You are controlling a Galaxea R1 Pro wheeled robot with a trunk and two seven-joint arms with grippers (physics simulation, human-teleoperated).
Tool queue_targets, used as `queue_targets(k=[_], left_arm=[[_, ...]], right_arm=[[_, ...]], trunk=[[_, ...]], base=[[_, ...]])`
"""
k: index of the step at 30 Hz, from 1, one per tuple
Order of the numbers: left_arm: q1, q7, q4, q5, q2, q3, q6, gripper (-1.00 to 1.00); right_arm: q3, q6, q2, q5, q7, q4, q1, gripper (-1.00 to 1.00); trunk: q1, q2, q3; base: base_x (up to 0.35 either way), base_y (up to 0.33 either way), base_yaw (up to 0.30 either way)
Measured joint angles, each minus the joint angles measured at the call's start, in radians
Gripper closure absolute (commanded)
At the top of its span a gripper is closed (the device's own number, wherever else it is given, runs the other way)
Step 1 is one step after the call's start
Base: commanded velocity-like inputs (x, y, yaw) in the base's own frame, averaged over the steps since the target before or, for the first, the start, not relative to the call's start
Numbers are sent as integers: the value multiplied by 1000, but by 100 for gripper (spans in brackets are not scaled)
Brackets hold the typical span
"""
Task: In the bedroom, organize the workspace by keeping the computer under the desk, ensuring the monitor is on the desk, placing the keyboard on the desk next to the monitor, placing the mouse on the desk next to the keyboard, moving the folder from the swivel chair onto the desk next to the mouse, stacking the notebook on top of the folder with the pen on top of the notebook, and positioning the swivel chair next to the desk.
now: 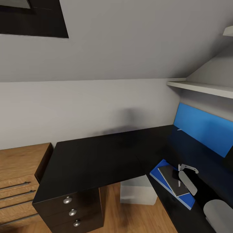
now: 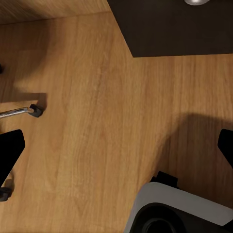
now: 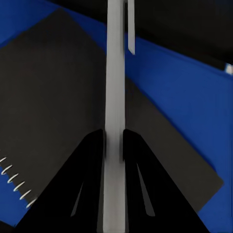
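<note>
The right arm reaches in from the lower right corner of the head view, its pale forearm cut off by the frame edge, and the right gripper (image 1: 180, 172) hangs directly over the notebook (image 1: 174, 180) on the desk (image 1: 97, 158). Up close in the right wrist view, the two black fingers (image 3: 85, 184) are pinched tight on the pen (image 3: 115, 97), which runs as a pale stick straight out between them across the dark notebook cover. Whether the pen's far tip touches the cover is hard to judge. The notebook lies on the blue folder (image 1: 161, 176), folder showing on both sides of it, and both sit near the desk's inner edge on the right-hand wing. Under the desk, the light-grey computer (image 1: 137, 191) peeks out, its top hidden by the desktop. Over in the left wrist view, the left gripper (image 2: 116, 150) looks down at wood floor (image 2: 97, 121), its black fingertips just showing at opposite frame edges, spread wide with nothing between them. A castor and metal leg of the swivel chair (image 2: 22, 111) poke in, the rest cut off.
</note>
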Motion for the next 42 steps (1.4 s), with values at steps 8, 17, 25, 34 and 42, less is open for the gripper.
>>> queue_targets(k=[8, 17, 25, 34, 42], left_arm=[[0, 0, 0, 0, 0, 0, 0, -100], [0, 0, 0, 0, 0, 0, 0, -100], [0, 0, 0, 0, 0, 0, 0, -100], [0, 0, 0, 0, 0, 0, 0, -100], [0, 0, 0, 0, 0, 0, 0, -100]], right_arm=[[-1, -2, 17, 37, 11, 8, 0, 100], [0, -2, 21, 41, 12, 9, 0, 100], [-1, -2, 28, 52, 12, 15, 0, 100], [-1, -58, 28, 72, 13, 77, -4, 100], [-2, -82, 28, 98, 16, 115, -8, 100]], trunk=[[0, 0, 0], [0, 0, 0], [0, 0, 0], [0, 0, 0], [0, 0, 0]], base=[[19, 10, 0], [126, 78, 0], [5, 3, 0], [0, 0, 0], [0, 0, 0]])
